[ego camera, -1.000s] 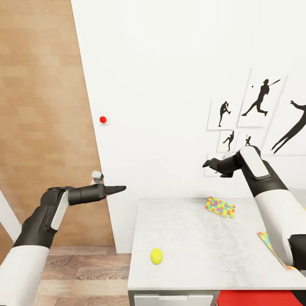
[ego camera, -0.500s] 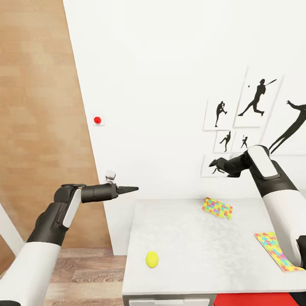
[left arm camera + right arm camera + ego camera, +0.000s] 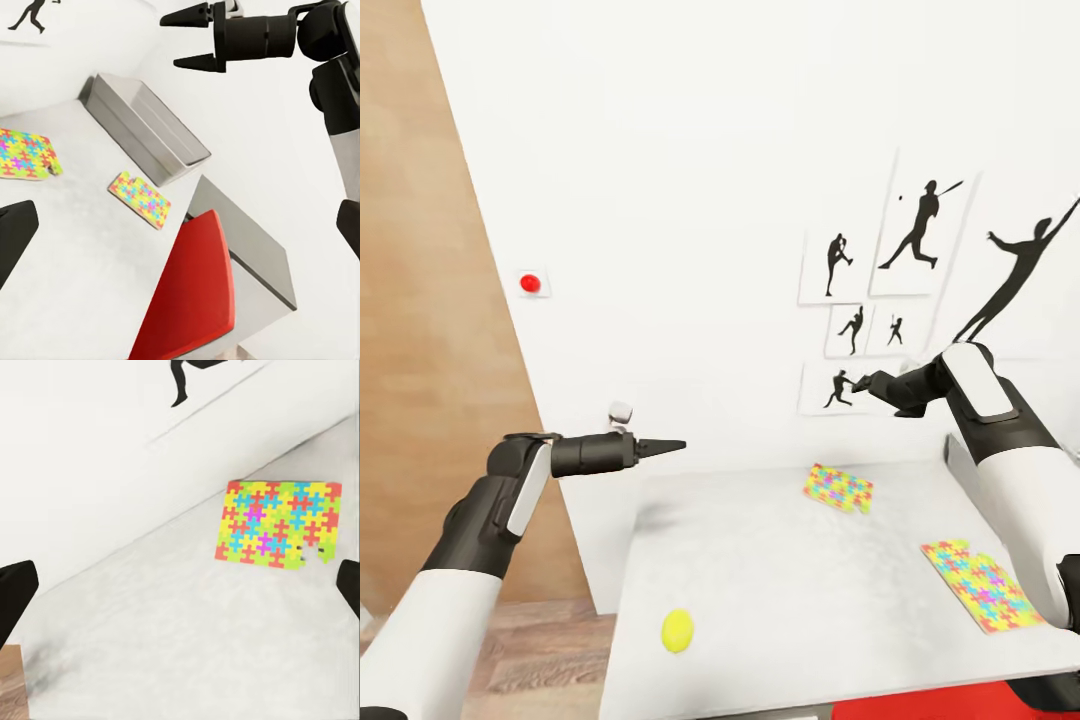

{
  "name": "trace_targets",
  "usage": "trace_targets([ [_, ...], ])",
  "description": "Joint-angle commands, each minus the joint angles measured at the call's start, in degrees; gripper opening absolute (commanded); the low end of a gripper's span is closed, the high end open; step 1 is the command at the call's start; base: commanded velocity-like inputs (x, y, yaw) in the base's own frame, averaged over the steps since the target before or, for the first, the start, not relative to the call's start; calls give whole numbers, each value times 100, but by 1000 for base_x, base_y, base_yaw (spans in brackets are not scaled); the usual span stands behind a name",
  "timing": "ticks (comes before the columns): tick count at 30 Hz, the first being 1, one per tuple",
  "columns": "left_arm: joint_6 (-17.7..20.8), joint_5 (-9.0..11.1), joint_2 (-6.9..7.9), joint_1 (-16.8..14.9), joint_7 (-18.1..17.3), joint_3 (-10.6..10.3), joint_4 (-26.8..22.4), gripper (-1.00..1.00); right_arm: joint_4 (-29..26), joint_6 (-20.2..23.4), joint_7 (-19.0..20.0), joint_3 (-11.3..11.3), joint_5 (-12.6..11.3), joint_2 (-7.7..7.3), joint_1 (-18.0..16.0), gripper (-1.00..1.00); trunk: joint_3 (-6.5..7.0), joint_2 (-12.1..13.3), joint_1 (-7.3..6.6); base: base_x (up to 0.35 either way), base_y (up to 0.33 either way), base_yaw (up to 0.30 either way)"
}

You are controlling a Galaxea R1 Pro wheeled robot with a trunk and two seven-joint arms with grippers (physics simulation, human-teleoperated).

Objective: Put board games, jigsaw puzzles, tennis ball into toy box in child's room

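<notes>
tennis ball (image 3: 678, 630) untouched | right end effector (image 3: 193, 37) open, empty

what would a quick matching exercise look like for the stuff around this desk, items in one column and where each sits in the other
Items:
1. tennis ball
2. far jigsaw puzzle
3. near jigsaw puzzle
4. toy box

Places:
A. by the table's back edge, under the wall pictures
B. at the table's right side, next to the right arm
C. near the table's front left corner
D. on the table by the wall, beyond the near puzzle, in the left wrist view

Pairs: 1-C, 2-A, 3-B, 4-D
</notes>
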Motion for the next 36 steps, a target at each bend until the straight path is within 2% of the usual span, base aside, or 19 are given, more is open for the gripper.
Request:
trace_targets([
  [1,31,13,5,-6,-6,-7,-1,100,-4,1,-59,20,-59,-6,-7,100,-20,-13,6,156,-24,-158],
  [36,31,13,23,-6,-35,-10,-32,100,-21,1,-59,22,-58,-6,-2,100,-44,-13,6,147,-3,-15],
])
